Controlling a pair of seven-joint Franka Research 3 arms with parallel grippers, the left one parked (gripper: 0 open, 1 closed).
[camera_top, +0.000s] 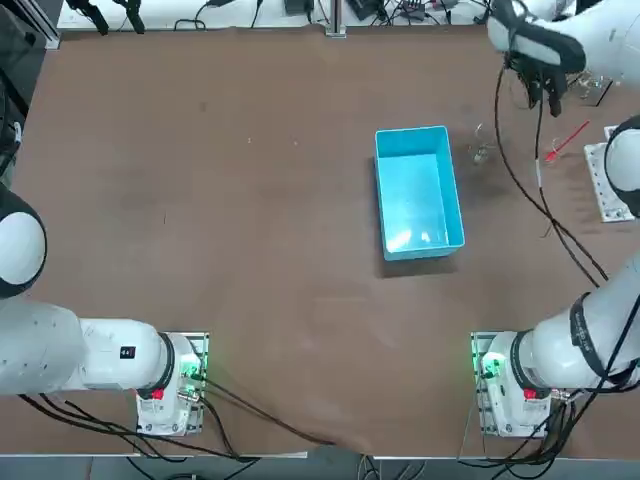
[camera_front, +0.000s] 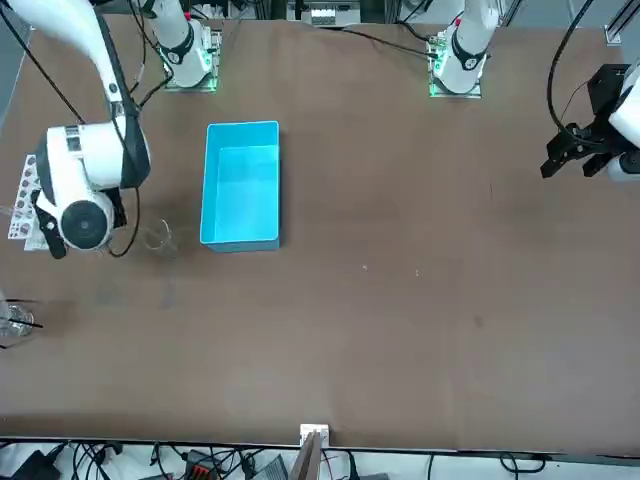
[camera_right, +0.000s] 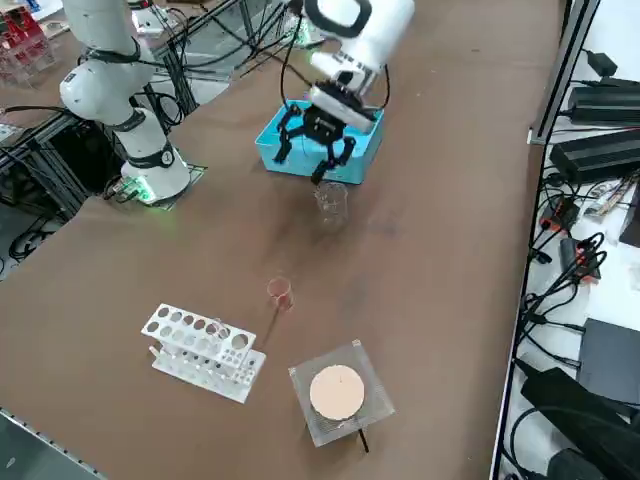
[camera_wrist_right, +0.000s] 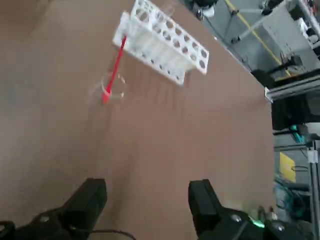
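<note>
A blue bin (camera_top: 418, 190) sits on the tabletop (camera_top: 230, 200). Just right of the bin stands a clear beaker (camera_top: 481, 150), upright. The right gripper (camera_top: 546, 98) hangs raised, right of the bin and near the beaker, its jaws wide apart and holding nothing. Farther right of the bin are a vial (camera_top: 551, 156) with a red rod (camera_top: 570, 138), then a rack (camera_top: 608, 180). Thin glass tips easily, so a centred, level, gentle grip would suit. No writing is readable.
</note>
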